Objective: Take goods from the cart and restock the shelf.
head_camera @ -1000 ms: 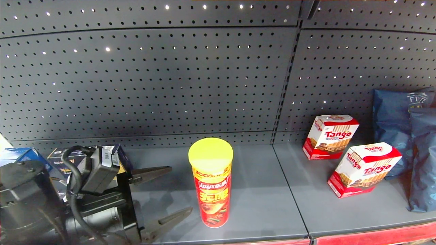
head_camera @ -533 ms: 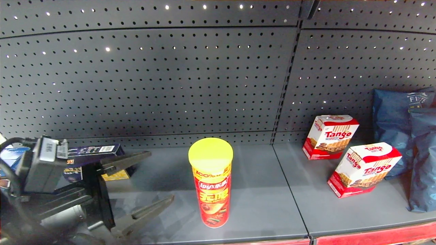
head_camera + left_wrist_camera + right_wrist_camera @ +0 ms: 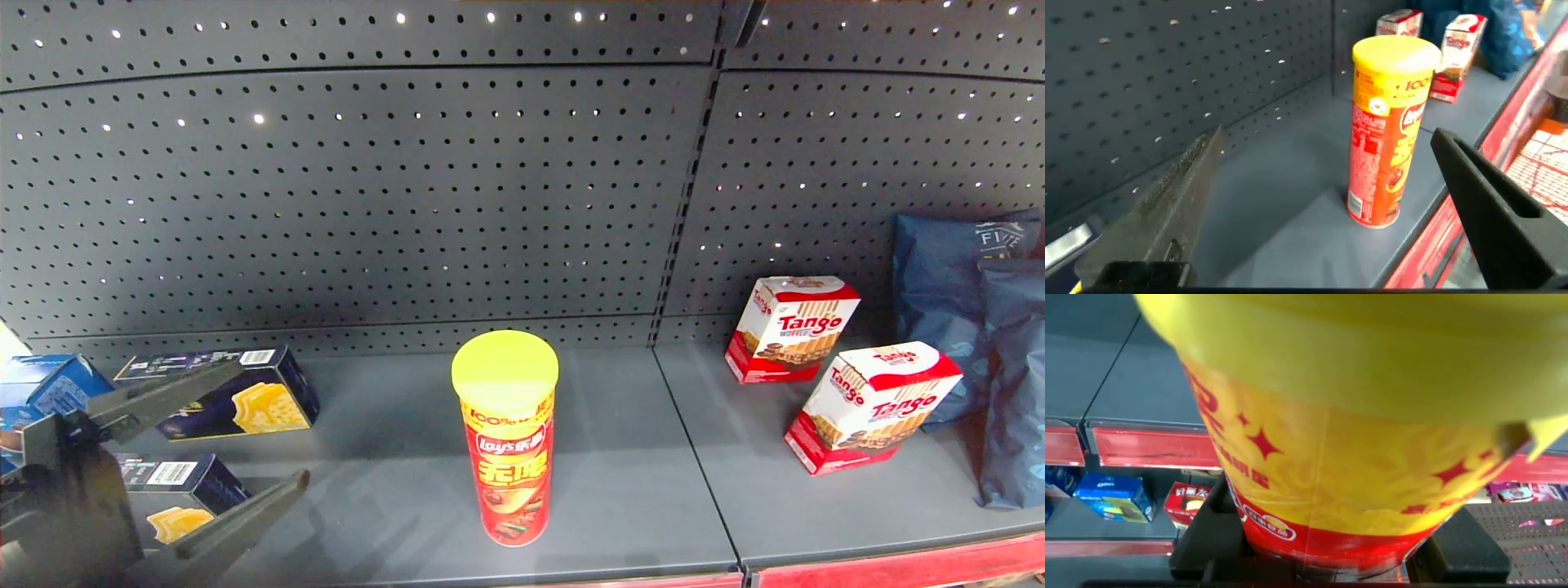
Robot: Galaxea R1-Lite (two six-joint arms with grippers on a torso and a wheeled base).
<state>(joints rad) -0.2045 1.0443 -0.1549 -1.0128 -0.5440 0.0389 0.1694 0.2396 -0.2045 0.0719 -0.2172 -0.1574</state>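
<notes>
The work surface is a grey shelf deck (image 3: 620, 457) backed by a perforated panel (image 3: 408, 204).

**Progress.** One chip canister (image 3: 508, 437) stands on the deck near its front edge, between two dark blue biscuit boxes (image 3: 237, 400) on the left and two wafer boxes (image 3: 873, 404) on the right. It is well apart from both. Restocking appears partly done, because a second chip canister (image 3: 1331, 457) is not yet shelved.

**Orientation.** The shelved canister's long axis is vertical, with the yellow lid up and the label facing the shelf front. Whether the second canister is upright cannot be determined.

**Grippers.** The left gripper (image 3: 269, 423) is at the deck's left end, fingers spread wide and holding nothing. The right gripper (image 3: 1331, 547) is closed on the second canister's red lower body.
</notes>
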